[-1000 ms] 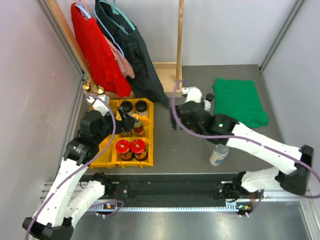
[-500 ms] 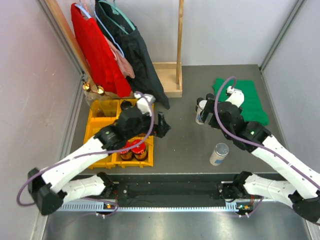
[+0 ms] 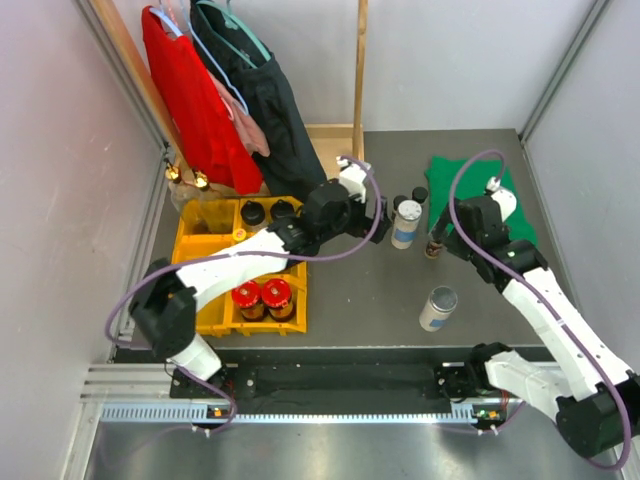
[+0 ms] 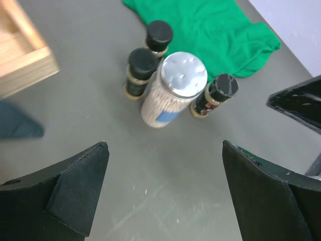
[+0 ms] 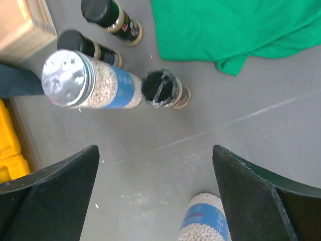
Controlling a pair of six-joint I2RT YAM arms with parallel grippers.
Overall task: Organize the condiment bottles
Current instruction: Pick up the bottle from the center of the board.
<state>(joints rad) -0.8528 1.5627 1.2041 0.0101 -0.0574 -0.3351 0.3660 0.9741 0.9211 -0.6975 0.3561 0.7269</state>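
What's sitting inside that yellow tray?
The yellow tray holds two red-lidded jars nearest the arms and two black-capped jars at its far end. The left arm covers the middle compartments, hiding anything there.

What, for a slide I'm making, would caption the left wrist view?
Open left gripper above a silver-lidded canister flanked by three black-capped jars, near a green cloth.

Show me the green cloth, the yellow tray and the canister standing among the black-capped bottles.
green cloth (image 3: 478,205): top view, middle of the fabric.
yellow tray (image 3: 218,318): top view, near-left compartment wall.
canister (image 4: 184,75): left wrist view, silver lid.
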